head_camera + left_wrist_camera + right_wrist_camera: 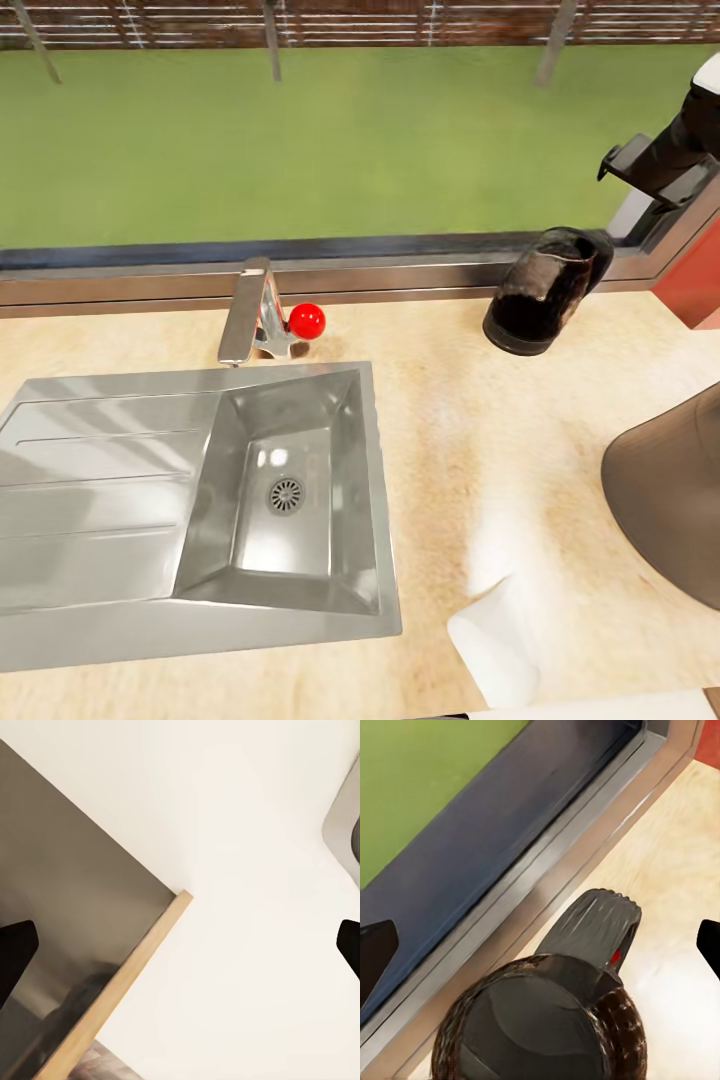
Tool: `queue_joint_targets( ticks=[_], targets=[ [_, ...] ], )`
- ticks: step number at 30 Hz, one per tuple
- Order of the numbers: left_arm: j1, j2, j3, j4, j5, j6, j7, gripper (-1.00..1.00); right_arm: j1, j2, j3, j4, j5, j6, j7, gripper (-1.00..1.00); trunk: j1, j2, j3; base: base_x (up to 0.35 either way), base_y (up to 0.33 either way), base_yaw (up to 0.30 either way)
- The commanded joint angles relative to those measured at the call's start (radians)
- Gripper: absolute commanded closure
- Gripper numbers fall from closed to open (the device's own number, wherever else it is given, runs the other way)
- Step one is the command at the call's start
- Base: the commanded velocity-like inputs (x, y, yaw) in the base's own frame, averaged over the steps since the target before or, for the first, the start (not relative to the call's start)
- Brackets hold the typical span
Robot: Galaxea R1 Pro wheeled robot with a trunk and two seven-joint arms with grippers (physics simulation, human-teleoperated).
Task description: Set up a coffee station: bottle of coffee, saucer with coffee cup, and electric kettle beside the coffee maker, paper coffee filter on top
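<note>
The electric kettle (540, 290), a clear jug with a dark lower part and black handle, stands on the kitchen countertop (470, 450) close to the window sill. The right wrist view looks down on its lid and handle (585, 937). My right gripper (540, 949) hovers open above it, a dark fingertip at each side, touching nothing. My right arm (660, 160) reaches in behind the kettle. The charcoal coffee maker (670, 500) rises at the counter's right edge. My left gripper (180, 952) is open and empty, over a pale surface and a dark panel.
A steel sink (120, 480) with a drainboard fills the counter's left half, with a faucet (250, 310) and a red knob (307, 320) behind it. A white rounded shape (495, 640) lies at the front edge; I cannot tell what it is. A red wall (695, 280) bounds the far right.
</note>
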Motion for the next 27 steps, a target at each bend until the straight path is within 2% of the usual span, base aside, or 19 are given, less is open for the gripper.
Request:
queue_joint_targets(
  ticks=[1, 6, 19, 27],
  targets=[
    [0.001, 0.000, 0.008, 0.000, 0.002, 0.000, -0.008, -1.00, -0.001, 0.000, 0.006, 0.002, -0.010, -0.001, -0.005, -1.00, 0.004, -0.009, -0.004, 0.000, 0.000, 0.000],
    [0.000, 0.000, 0.008, 0.000, 0.002, 0.000, -0.008, -1.00, 0.000, -0.001, 0.006, 0.002, -0.006, -0.001, -0.008, -1.00, 0.024, -0.044, -0.020, 0.000, 0.000, 0.000],
    [0.000, 0.001, 0.008, 0.000, 0.002, 0.000, -0.008, -1.00, 0.000, 0.000, 0.006, 0.002, 0.000, 0.001, -0.010, -1.00, 0.024, -0.044, -0.020, 0.000, 0.000, 0.000],
    [0.000, 0.003, 0.008, 0.000, 0.002, 0.000, -0.008, -1.00, 0.000, 0.001, 0.006, 0.002, 0.001, 0.002, -0.010, -1.00, 0.050, -0.093, -0.042, 0.000, 0.000, 0.000]
  ],
)
